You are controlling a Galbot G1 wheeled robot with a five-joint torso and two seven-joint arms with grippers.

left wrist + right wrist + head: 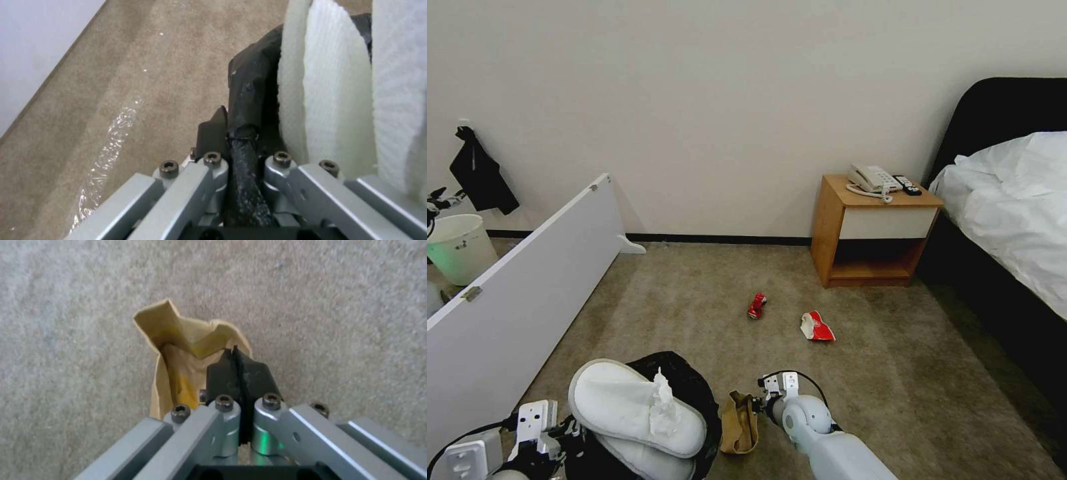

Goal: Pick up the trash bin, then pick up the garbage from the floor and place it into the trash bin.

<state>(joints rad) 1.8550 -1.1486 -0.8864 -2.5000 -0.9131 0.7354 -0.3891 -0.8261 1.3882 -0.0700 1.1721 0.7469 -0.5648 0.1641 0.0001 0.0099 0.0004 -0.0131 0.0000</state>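
Two hands busy: our left hand (pixel 242 156) clamps the trash bin (pixel 694 393) rim; our right hand (pixel 240 370) is at the brown paper bag (pixel 186 350) on the floor (pixel 894 373), just beside the bin. We'd grip it, lift clear, then release over the slippers (pixel 627 407).

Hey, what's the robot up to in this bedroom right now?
It's clearing litter off the carpet. Its left tool is shut on the rim of the black-lined bin, which already holds two slippers and a tissue. Its right tool is at a paper bag, beside the bin. A red can and a wrapper lie farther off.
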